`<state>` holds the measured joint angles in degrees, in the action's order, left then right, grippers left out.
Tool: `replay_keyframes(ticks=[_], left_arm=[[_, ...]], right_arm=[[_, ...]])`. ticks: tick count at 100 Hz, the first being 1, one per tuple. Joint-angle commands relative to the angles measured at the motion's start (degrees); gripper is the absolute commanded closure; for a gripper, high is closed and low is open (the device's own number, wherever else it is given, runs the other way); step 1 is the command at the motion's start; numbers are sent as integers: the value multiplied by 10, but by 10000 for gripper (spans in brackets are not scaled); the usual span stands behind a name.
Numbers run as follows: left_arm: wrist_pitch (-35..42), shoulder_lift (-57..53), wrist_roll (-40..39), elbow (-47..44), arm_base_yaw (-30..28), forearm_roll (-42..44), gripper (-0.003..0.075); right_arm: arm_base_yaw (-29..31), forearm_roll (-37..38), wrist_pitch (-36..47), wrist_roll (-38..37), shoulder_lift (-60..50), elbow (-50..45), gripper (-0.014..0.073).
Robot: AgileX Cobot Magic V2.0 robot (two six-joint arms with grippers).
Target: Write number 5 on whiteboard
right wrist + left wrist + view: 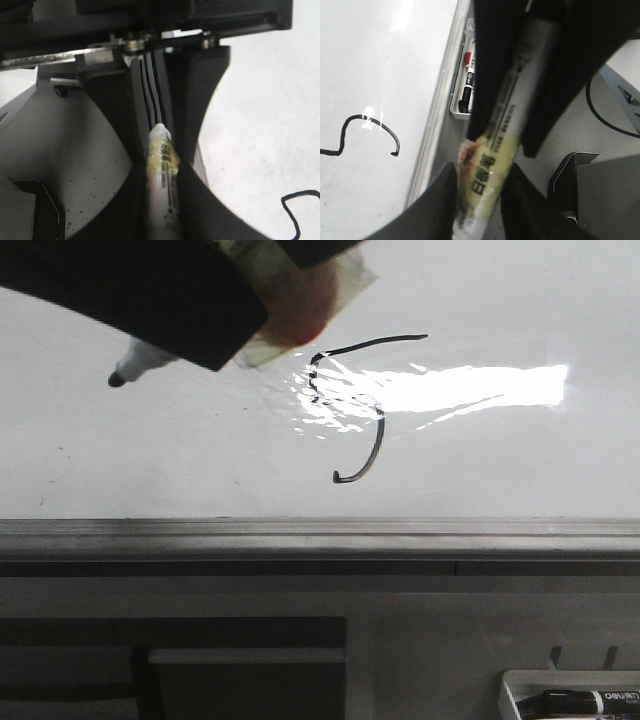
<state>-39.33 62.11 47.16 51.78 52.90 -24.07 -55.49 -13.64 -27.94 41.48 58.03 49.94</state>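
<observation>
The number 5 (385,339) is drawn in thin black line on the whiteboard (150,460), partly under a bright glare patch. It also shows in the left wrist view (355,116) and the right wrist view (300,193). A grey marker (140,364) with a yellow-taped end hangs above the board, its black tip left of the 5 and off the line. Black fingers (170,300) cover its middle. My left gripper (479,200) is shut on the marker's taped end (485,170). My right gripper (162,200) is shut on the marker's barrel (162,175).
The board's grey metal ledge rim (320,535) runs along its near edge. A small white tray (515,690) holding a black marker (585,702) sits at the front right, also in the left wrist view (462,112). A dark box (240,680) stands below the ledge.
</observation>
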Motion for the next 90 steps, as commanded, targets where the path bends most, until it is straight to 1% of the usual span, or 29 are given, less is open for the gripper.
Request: replay_keyframes(ticks=[1, 5, 28, 35, 39, 41, 42, 46, 47, 49, 52, 56, 63, 69, 81, 90], left_arm=[[42, -6, -1, 20, 5, -18, 691], [43, -5, -1, 20, 5, -18, 741], [42, 3, -1, 20, 5, -18, 741], [41, 3, -1, 20, 5, -18, 741], [41, 3, -1, 20, 5, -18, 741], [41, 3, -1, 20, 5, -18, 741], [41, 3, -1, 20, 5, -18, 741], [39, 3, -1, 20, 5, -18, 741], [38, 3, -1, 20, 5, -18, 741], [38, 3, -1, 20, 5, -18, 741], [35, 3, -1, 20, 5, -18, 741], [33, 3, -1, 20, 5, -18, 741], [28, 4, -1, 20, 5, -18, 741], [24, 8, -1, 20, 5, -18, 741], [24, 20, -3, 18, 5, -18, 741], [25, 35, -30, 18, 2, -18, 741]], right_arm=[[-1, -7, 38, 7, -8, 19, 635], [-1, -8, 38, 7, -8, 19, 635], [-1, -23, 36, 7, -8, 19, 635], [-1, -23, 32, 7, -8, 19, 622], [-1, -23, 30, 7, -8, 19, 587], [-1, -23, 29, 7, -8, 19, 547], [-1, -23, 29, 7, -8, 19, 547], [0, -23, 28, 7, -8, 19, 468], [0, -23, 28, 7, -8, 19, 438], [0, -23, 28, 7, -8, 19, 406], [0, -23, 29, 7, -9, 19, 326], [2, -23, 30, 7, -11, 19, 241], [2, -23, 32, 7, -12, 19, 144], [3, -22, 33, 7, -17, 19, 113], [15, -22, 37, 7, -46, 19, 113], [33, -21, 38, 7, -77, 19, 113]])
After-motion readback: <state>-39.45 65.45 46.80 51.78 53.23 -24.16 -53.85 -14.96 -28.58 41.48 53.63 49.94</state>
